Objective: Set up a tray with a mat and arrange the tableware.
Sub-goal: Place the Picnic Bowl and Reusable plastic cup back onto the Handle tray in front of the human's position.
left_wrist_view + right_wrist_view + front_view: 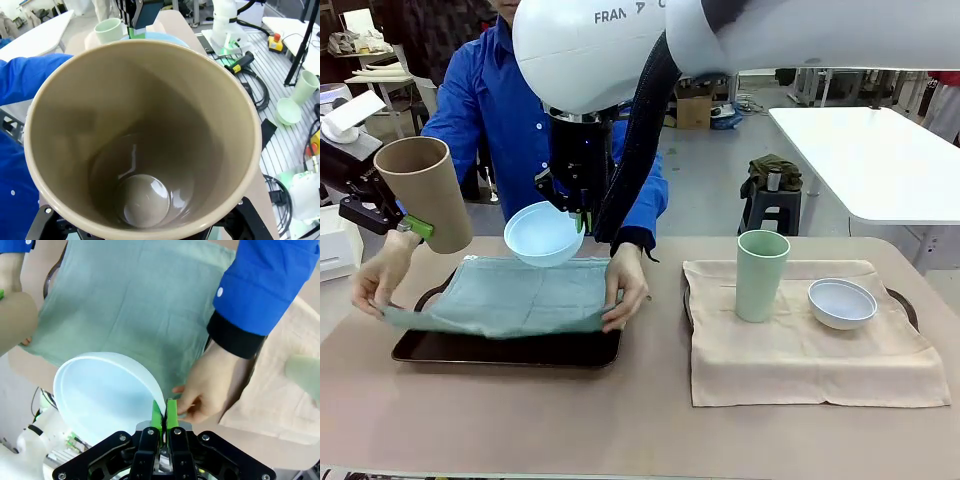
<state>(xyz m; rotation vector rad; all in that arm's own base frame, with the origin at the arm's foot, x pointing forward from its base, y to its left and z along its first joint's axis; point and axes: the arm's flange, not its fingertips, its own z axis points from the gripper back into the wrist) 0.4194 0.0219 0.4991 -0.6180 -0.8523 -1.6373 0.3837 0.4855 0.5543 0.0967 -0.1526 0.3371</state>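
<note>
Front view: left jaws grip tan cup (pixel 423 190), right jaws pinch blue bowl (pixel 543 233) over person's hands (pixel 625 290) holding green mat (pixel 515 295).

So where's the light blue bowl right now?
Left of centre in the front view, the light blue bowl hangs from the right gripper, pinched by its rim, above the green mat the person spreads on the tray.

Left arm in from the left, held above table height. Left gripper (pixel 408 222) clamped around the lower wall of the tan-brown cup (pixel 425 190), cup tilted. Right arm reaching across the middle, wrist pointing straight down. Right gripper (pixel 164 414) pinched tight on the light blue bowl (pixel 105 395), green pads either side of its rim.
</note>
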